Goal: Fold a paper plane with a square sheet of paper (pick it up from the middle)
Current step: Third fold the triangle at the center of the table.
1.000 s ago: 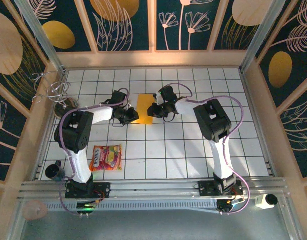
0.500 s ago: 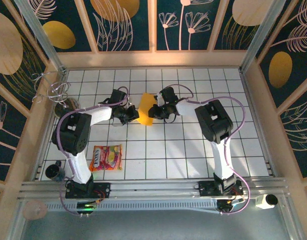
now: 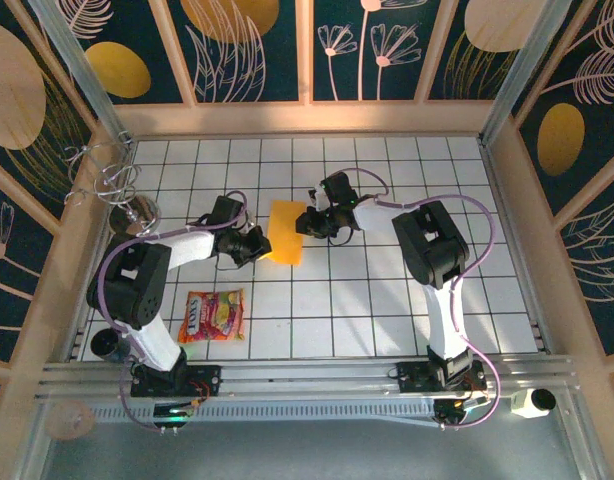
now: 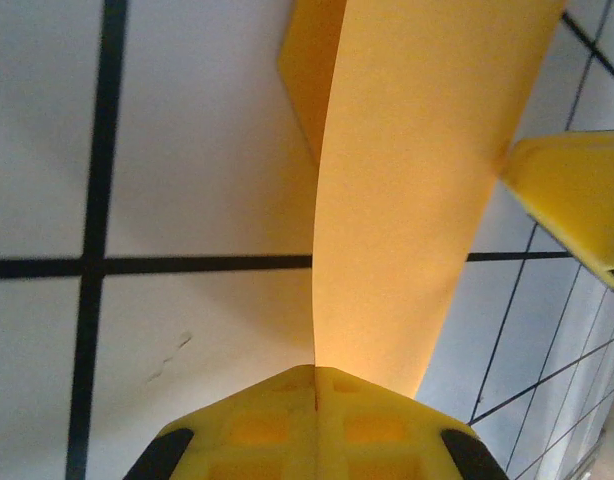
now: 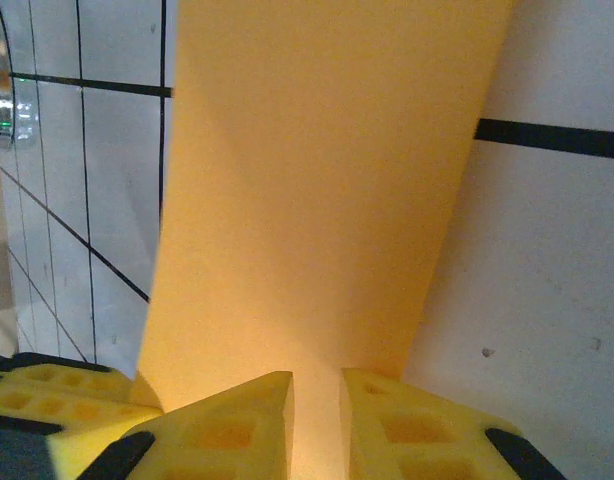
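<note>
The square sheet of paper (image 3: 285, 232), plain orange-yellow, hangs just above the white tiles between both grippers. My left gripper (image 3: 255, 245) is at its left edge. In the left wrist view the jaws (image 4: 315, 370) are pressed together on the sheet (image 4: 407, 180), which curves up and away from them. My right gripper (image 3: 309, 222) is at the sheet's right edge. Its fingers (image 5: 317, 385) stand a narrow gap apart, with the sheet (image 5: 317, 200) running into that gap. No folded paper plane can be seen.
A red-and-yellow snack packet (image 3: 213, 315) lies near the left arm's base. A dark cup (image 3: 107, 342) stands at the near left, and a wire rack (image 3: 112, 185) with a metal cup (image 3: 137, 212) at the far left. Wooden walls enclose the tiled floor.
The left jaws have closed on the sheet's left edge and pulled toward the near side. The sheet, tilted up half a second ago, now lies flatter. The right fingers have parted slightly.
</note>
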`<action>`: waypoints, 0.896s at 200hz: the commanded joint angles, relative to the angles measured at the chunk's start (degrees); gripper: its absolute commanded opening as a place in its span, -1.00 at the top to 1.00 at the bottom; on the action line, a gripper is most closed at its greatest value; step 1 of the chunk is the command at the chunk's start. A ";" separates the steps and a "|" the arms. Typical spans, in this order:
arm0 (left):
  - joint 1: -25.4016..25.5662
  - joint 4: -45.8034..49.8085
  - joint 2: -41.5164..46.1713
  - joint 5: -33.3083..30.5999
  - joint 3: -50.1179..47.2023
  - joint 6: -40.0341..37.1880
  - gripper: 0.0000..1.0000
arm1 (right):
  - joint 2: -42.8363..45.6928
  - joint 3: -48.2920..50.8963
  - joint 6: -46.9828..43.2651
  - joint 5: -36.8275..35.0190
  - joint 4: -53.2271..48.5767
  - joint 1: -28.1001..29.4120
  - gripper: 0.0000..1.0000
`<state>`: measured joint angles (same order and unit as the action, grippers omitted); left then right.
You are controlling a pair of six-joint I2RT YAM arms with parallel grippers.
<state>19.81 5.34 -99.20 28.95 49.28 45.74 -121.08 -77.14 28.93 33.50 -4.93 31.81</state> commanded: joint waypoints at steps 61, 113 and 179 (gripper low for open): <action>-0.13 -4.41 0.65 4.48 1.12 3.52 0.89 | -3.33 -3.89 -1.03 0.35 -2.96 0.33 0.62; -0.08 -9.92 -0.33 9.25 3.35 5.85 0.68 | -4.24 -3.98 -2.30 -0.80 -5.36 0.27 0.64; -0.13 -12.09 -5.88 9.87 8.29 5.77 0.33 | -4.34 -3.55 -2.56 -0.54 -5.51 -0.08 0.65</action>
<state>19.81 -5.02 -102.32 37.32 54.70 51.42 -123.83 -80.01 27.33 33.28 -7.90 31.86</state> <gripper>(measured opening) 0.316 0.179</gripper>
